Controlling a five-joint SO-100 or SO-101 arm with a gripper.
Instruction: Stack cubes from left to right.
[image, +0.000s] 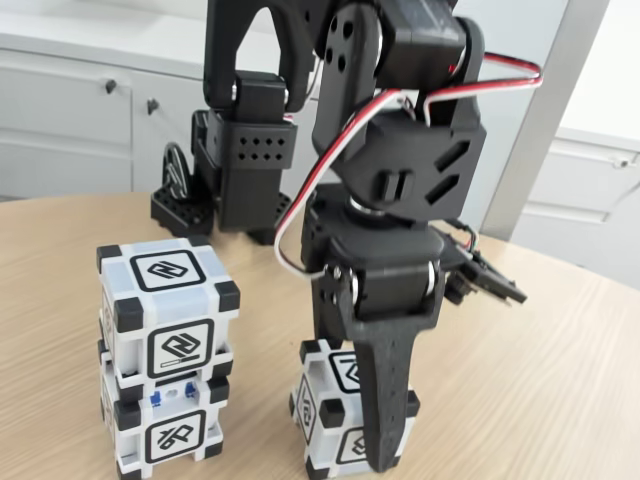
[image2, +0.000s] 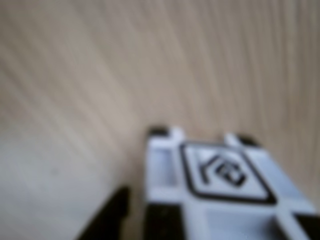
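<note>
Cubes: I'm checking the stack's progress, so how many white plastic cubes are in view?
3. In the fixed view, the top white plastic cube sits on the lower cube at left; the third cube stands on the wooden table beneath the black gripper.

Bright even daylight, soft shadows; fixed view sharp, wrist view blurred
</note>
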